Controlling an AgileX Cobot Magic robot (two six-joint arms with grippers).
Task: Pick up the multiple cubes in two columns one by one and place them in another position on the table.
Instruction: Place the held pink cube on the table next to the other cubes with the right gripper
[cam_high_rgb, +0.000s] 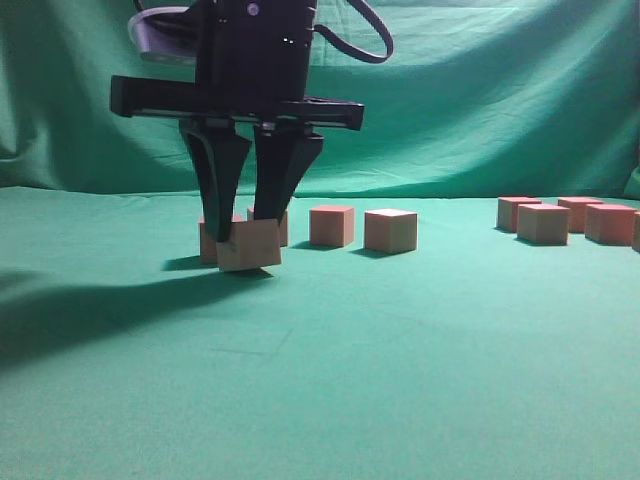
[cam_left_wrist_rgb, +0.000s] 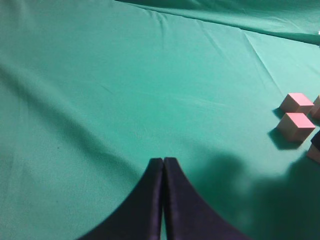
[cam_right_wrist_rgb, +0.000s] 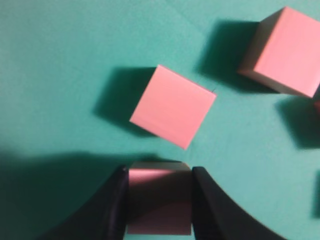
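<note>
The right gripper (cam_high_rgb: 247, 215) comes down from the top left of the side view. Its two black fingers (cam_high_rgb: 219, 180) are clamped on one cube (cam_high_rgb: 249, 245). This held cube sits at the left middle of that picture, right at the table (cam_high_rgb: 330, 380). It looks a bit tipped and turned, with one corner toward the camera. I cannot tell if it touches the cloth or hangs just above it. A cube has no long side; all its sides are the same.

Just behind the held cube are two more, partly hidden. To their right stand two cubes (cam_high_rgb: 332, 225) side by side, the right one turned with an edge toward the camera. Far at the right edge is another group of cubes (cam_high_rgb: 544, 222), close together.

The right wrist view looks straight down, so it shows the tops. The held cube (cam_right_wrist_rgb: 159, 200) is at the bottom middle, between the two fingers (cam_right_wrist_rgb: 112, 205), and its edges line up with them. Just above it lies a loose cube (cam_right_wrist_rgb: 173, 106), turned like a diamond. Another cube (cam_right_wrist_rgb: 282, 51) sits in the upper right corner, also turned.

The left wrist view shows the left gripper (cam_left_wrist_rgb: 163, 165) at the bottom middle, its tips pressed together with nothing in them. It is over bare green cloth. Four cubes (cam_left_wrist_rgb: 296, 125) show, at least in part, at the right edge.

The cubes have bright pink tops and pale tan sides, with sharp edges. The green cloth is a little wrinkled.
</note>
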